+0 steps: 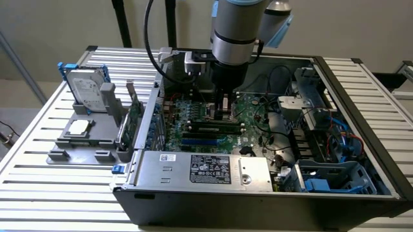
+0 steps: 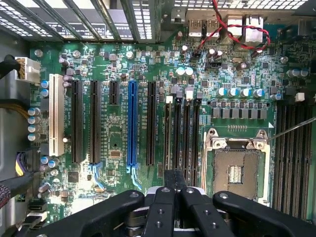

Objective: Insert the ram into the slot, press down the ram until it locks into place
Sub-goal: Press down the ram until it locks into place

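My gripper reaches down inside the open computer case, over the motherboard. Its black fingers are pressed together. In the exterior view the ram shows as a long dark green strip directly under the fingertips. It lies level along the slot, one of the narrow black memory sockets beside the square processor socket. The fingers meet on the ram's upper edge near its middle. In the wrist view the ram is edge-on and hard to separate from the socket.
A blue slot and black expansion slots lie on one side of the memory sockets. Red and black wires run near the rear ports. On the exterior view's left a grey fixture holds a hard drive and a green card.
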`<state>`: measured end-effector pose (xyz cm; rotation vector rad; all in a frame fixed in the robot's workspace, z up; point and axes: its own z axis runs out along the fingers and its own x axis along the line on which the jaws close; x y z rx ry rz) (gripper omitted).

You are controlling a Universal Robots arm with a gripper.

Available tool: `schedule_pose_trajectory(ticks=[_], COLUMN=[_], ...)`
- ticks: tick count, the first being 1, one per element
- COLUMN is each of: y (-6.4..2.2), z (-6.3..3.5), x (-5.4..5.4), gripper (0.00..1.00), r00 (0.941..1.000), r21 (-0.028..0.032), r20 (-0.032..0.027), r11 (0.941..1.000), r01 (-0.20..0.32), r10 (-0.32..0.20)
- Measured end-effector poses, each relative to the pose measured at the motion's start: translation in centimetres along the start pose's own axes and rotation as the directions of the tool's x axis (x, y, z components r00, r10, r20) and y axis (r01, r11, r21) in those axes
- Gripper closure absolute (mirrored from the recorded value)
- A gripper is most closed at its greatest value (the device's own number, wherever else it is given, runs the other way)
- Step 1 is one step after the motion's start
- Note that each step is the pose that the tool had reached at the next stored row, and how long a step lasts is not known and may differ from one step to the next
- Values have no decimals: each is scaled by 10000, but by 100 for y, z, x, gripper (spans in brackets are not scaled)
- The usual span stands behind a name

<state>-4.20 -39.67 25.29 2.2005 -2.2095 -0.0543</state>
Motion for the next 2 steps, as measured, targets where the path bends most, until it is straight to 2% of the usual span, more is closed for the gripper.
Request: schedule_pose_trajectory(ticks=[2], y=[0], z=[0], x=[0], gripper=[89], r00=[10000], r21=[0], r20=[0], r11=[10000], r01=[0], r10=[0])
